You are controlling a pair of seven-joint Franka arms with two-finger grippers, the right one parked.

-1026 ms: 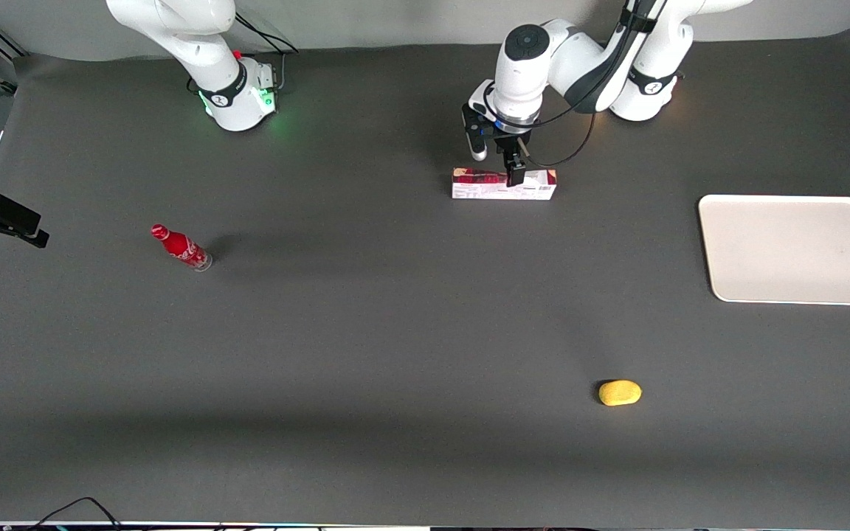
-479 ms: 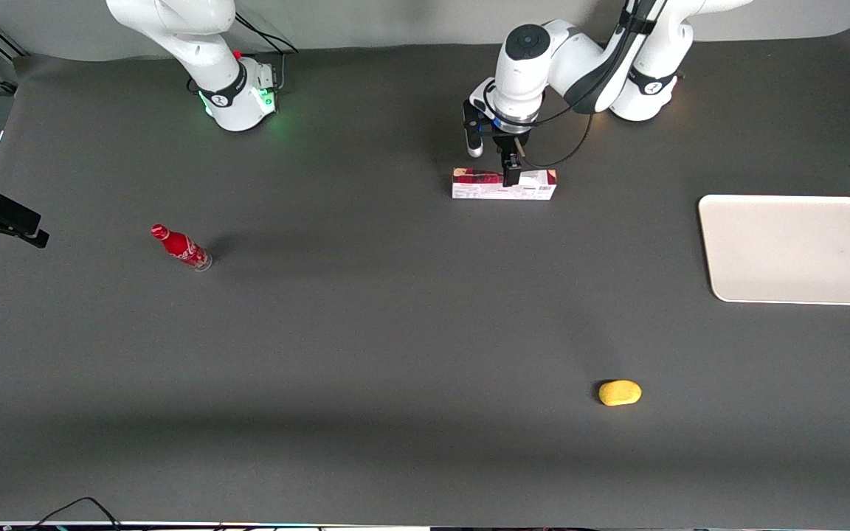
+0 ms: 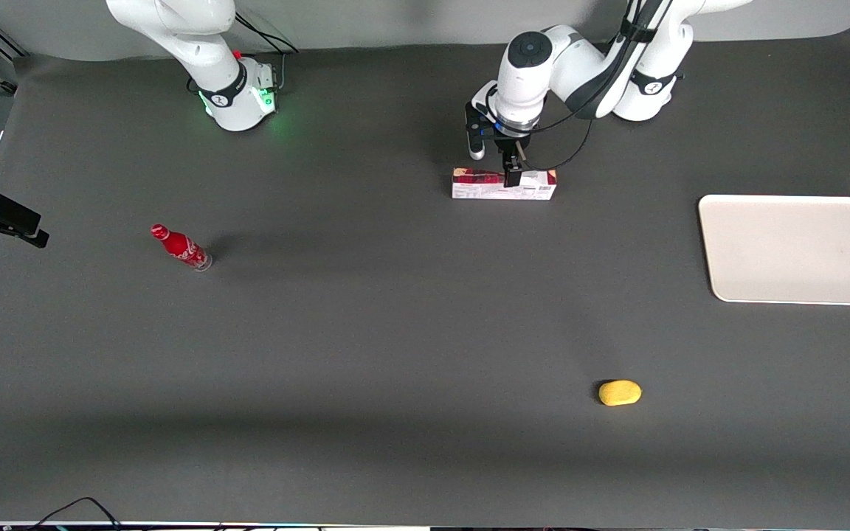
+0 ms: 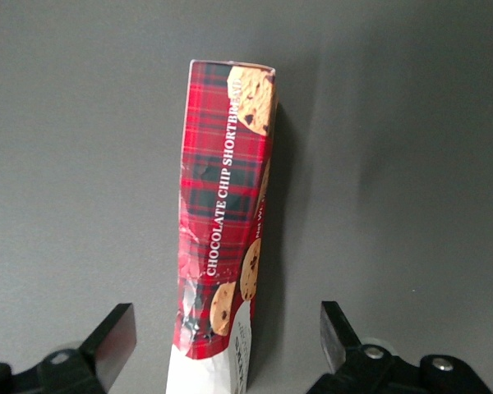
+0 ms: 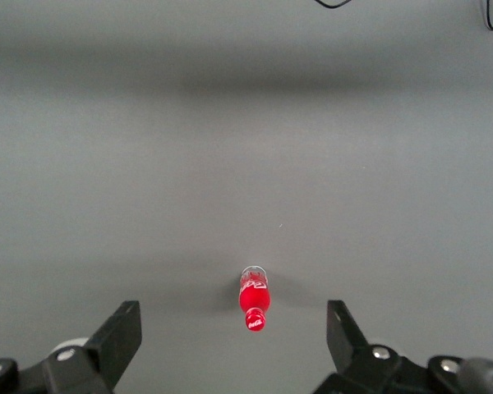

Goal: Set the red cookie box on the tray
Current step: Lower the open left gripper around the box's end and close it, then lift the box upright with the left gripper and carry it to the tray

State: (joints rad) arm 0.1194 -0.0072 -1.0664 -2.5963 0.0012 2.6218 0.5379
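The red cookie box (image 3: pixel 503 184) lies on its long side on the dark table, its white printed side panel facing the front camera. In the left wrist view the red cookie box (image 4: pixel 227 222) shows its tartan face with cookie pictures. My gripper (image 3: pixel 511 171) is over the box's middle, open, one finger on each side of the box with gaps on both sides; in the wrist view the gripper (image 4: pixel 226 341) straddles it. The cream-white tray (image 3: pixel 794 249) lies flat toward the working arm's end of the table, apart from the box.
A small red bottle (image 3: pixel 180 248) stands toward the parked arm's end of the table; it also shows in the right wrist view (image 5: pixel 255 299). A yellow oval object (image 3: pixel 620 392) lies nearer the front camera than the box and tray.
The wrist and gripper have stayed almost still over the box. The box, tray, bottle and yellow object have not moved.
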